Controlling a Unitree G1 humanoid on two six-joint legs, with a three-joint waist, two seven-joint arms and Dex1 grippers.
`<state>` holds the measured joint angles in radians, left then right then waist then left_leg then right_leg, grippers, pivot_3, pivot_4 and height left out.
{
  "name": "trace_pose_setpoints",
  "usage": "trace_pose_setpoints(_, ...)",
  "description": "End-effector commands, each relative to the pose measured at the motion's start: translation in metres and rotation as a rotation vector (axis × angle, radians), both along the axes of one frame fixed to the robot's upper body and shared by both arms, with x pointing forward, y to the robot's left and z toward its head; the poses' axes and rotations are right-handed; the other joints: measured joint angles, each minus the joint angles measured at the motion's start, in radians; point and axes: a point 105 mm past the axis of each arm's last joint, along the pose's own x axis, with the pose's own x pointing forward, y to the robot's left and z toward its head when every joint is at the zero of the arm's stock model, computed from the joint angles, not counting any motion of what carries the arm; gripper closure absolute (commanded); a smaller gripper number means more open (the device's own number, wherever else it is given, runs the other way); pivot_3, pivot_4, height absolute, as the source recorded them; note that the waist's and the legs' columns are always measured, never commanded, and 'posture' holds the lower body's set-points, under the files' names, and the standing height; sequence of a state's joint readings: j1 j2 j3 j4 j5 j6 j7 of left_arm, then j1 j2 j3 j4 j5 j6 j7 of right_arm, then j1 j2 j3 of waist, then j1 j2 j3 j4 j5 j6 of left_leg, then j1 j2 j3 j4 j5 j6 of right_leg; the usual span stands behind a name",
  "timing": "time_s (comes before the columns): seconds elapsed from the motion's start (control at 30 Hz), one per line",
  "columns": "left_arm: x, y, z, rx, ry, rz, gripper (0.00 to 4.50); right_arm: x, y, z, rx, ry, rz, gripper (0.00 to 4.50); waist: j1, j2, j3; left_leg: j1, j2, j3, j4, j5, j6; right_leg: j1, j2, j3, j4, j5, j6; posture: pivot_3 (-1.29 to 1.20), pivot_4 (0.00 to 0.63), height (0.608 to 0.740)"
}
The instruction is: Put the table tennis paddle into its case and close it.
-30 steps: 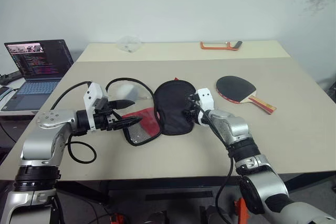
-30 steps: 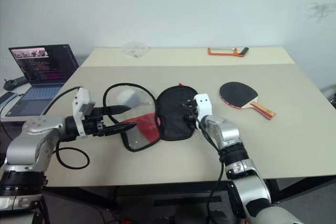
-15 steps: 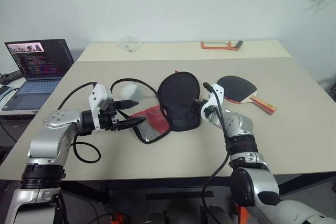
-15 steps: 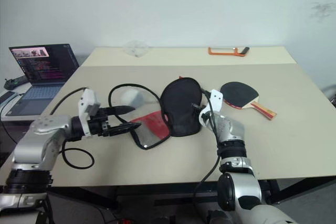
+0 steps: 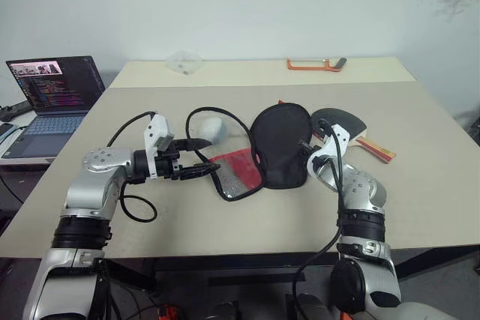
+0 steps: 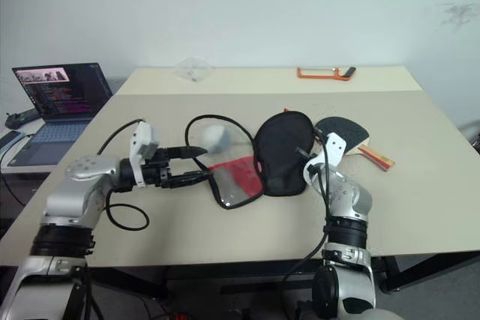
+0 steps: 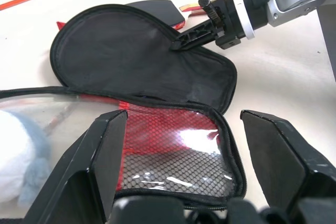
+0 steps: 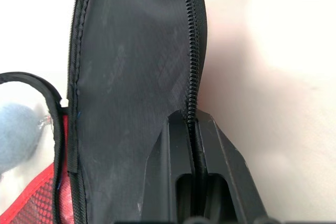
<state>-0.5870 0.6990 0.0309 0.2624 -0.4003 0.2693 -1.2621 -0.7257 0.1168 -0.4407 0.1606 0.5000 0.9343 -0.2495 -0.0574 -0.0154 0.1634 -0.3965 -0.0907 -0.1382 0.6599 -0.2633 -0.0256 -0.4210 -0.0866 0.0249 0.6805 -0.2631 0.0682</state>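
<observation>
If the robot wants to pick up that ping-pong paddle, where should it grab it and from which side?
Probably by the short wooden handle, coming from the robot's right. The table tennis paddle lies flat with its handle pointing toward the table's right edge, free of clutter, while its round blade is partly hidden behind the raised flap of the case. The handle is narrow enough for jaws to close across.

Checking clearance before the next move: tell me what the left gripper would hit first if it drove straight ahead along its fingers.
Most likely the case: the left gripper, jaws open, points right at its red mesh flap, with the black flap behind. Depth is unclear.
</observation>
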Motion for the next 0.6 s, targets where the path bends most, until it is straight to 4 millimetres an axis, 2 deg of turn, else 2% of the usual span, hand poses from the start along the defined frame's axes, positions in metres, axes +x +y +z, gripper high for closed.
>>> trace_pose_setpoints(0.03,0.001,-0.006,0.010,0.010,-0.047,-0.024,0.73,-0.003,0.007,0.013,0.017,-0.039,0.026,4.48,0.000,0.000,0.000,0.000,0.000,0.000,0.000,0.000,0.000,0.000,0.000,0.000,0.000,0.000,0.000,0.00,0.150,0.740)
trace_pose_setpoints(0.2,0.002,-0.011,0.015,0.012,-0.055,-0.031,0.73,-0.003,-0.002,0.010,0.011,-0.019,-0.013,4.48,0.000,0.000,0.000,0.000,0.000,0.000,0.000,0.000,0.000,0.000,0.000,0.000,0.000,0.000,0.000,0.00,0.150,0.740)
trace_pose_setpoints(0.4,0.000,-0.015,0.021,0.012,-0.058,-0.036,0.73,-0.001,0.001,0.011,-0.083,-0.036,0.047,4.48,-0.001,0.000,0.000,0.000,0.000,0.001,0.000,0.000,0.000,0.000,0.000,0.000,0.000,0.000,0.000,0.00,0.150,0.740)
trace_pose_setpoints(0.5,0.000,-0.018,0.022,0.012,-0.060,-0.040,0.73,0.002,-0.003,0.014,-0.107,-0.060,0.041,3.88,-0.001,0.000,0.000,0.000,0.000,0.000,0.000,0.000,0.001,0.000,0.000,0.000,0.000,0.000,0.000,0.00,0.150,0.740)
trace_pose_setpoints(0.6,-0.001,-0.020,0.023,0.011,-0.062,-0.042,0.73,0.004,-0.007,0.018,-0.142,-0.083,0.050,2.86,-0.001,0.000,0.000,0.000,0.000,0.001,0.000,0.000,0.001,0.000,0.000,0.001,0.000,0.000,0.000,0.00,0.150,0.740)
